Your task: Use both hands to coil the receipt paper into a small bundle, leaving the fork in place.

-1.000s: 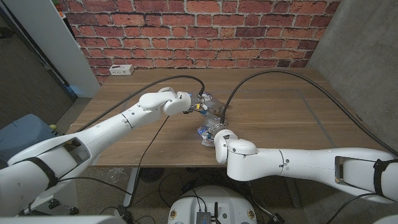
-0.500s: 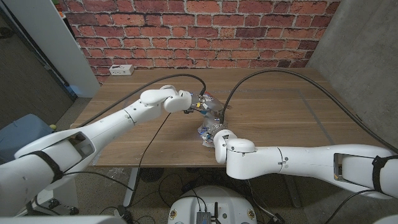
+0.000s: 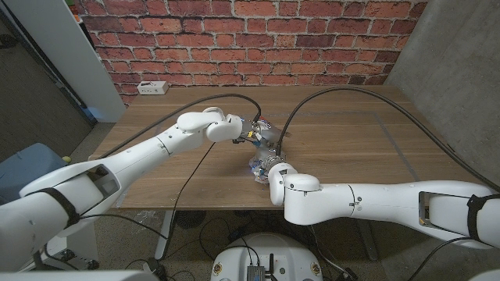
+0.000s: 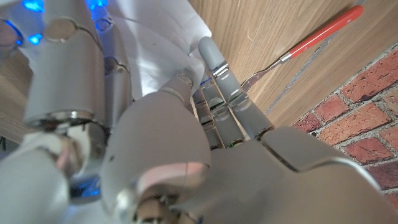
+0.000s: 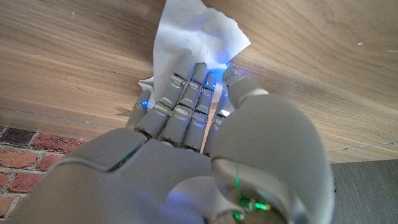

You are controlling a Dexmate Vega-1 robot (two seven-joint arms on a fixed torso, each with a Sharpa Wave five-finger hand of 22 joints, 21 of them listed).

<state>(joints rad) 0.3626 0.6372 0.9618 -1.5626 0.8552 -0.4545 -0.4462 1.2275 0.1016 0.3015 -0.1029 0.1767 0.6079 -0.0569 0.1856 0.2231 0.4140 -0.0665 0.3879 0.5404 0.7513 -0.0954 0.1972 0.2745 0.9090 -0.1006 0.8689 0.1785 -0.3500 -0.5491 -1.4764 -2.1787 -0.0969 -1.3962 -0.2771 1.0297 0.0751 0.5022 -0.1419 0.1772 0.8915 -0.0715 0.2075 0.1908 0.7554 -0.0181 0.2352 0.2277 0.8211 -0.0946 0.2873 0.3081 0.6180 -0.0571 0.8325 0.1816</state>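
Both arms reach inward and meet at mid-table. Right hand (image 5: pixel 186 118): fingers extended side by side, tips pressing on the white receipt paper (image 5: pixel 199 34), which lies crumpled on the wooden table (image 5: pixel 68 56). Left hand (image 4: pixel 186 143): fingers curled against the paper; grip cannot be confirmed. Fork (image 4: pixel 305 40), red-handled, lies just beyond the left fingertips, untouched.

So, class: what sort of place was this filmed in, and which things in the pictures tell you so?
Probably a robot lab or workshop, not a home: a bare brick wall, a plain wooden table with black cables running across it, and a small white box at its far corner.
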